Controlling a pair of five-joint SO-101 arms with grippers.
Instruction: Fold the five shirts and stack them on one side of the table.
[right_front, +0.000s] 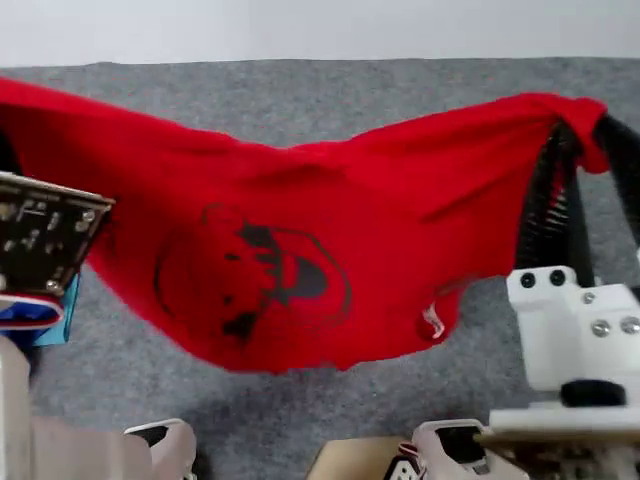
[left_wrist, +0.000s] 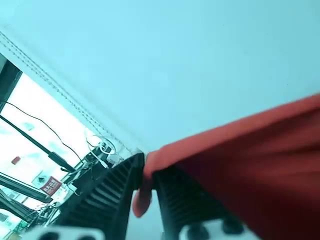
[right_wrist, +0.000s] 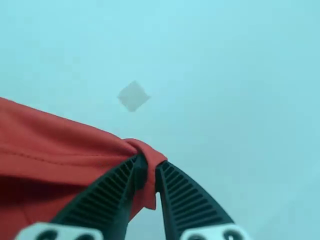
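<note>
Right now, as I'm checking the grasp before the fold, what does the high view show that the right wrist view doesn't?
The high view adds the red shirt's whole spread, lifted and sagging in the middle, its black print, and the grey table beneath. The right wrist view adds the close-up pinch: ribbed fingers closed on a bunched edge of fabric, with a small square patch on the pale surface behind. Both share the red shirt and the right end effector shut on its corner.
</note>
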